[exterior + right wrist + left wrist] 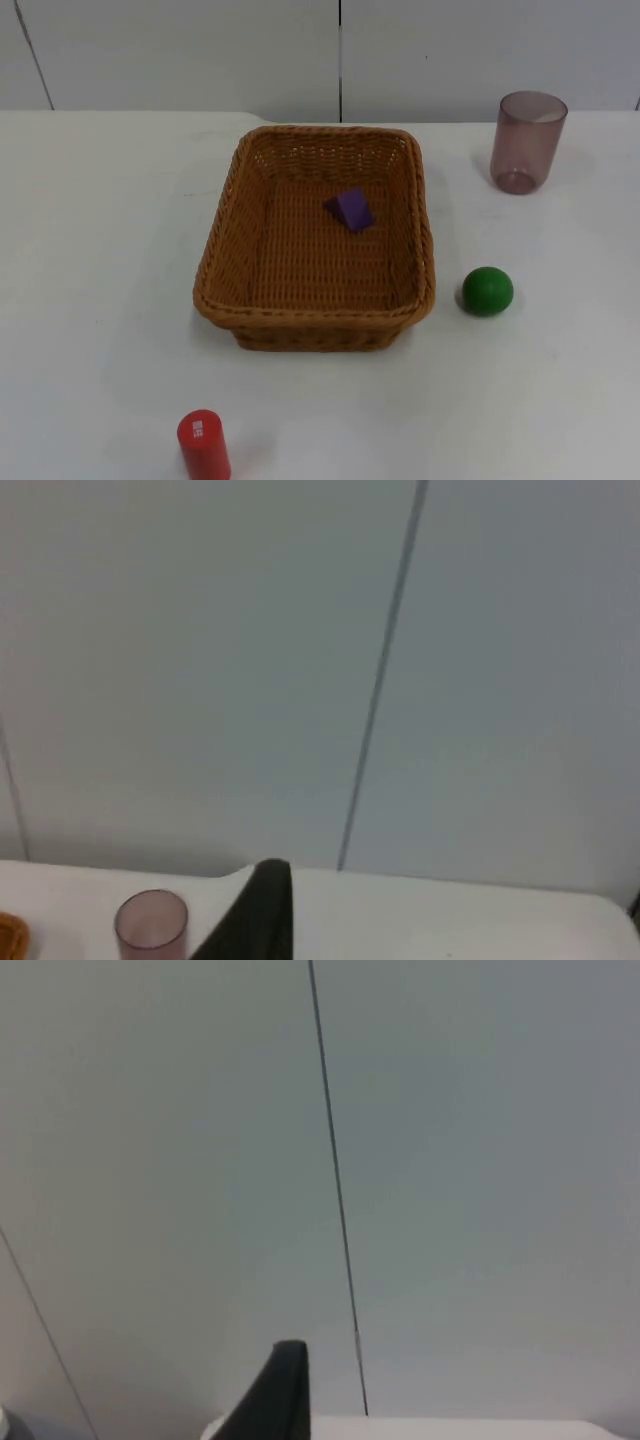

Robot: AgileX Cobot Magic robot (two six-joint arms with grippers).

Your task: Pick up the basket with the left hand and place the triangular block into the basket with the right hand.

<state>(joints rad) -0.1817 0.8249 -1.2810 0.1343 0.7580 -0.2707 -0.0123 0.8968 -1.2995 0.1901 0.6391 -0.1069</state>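
A brown wicker basket [222,268] stands on the white table at the middle of the top view. The purple triangular block [350,210] lies inside it, on the basket floor toward the far right corner. My left gripper [278,1395] is held up and faces the grey partition wall, away from the basket. My right gripper [258,910] also faces the wall, with the table's far edge below it and a sliver of the basket [8,935] at the side. Both arms are moving.
A translucent pink cup [527,140] [150,922] stands at the back right. A green ball [487,290] rests just right of the basket. A red cylinder [203,444] stands near the front edge, left of centre.
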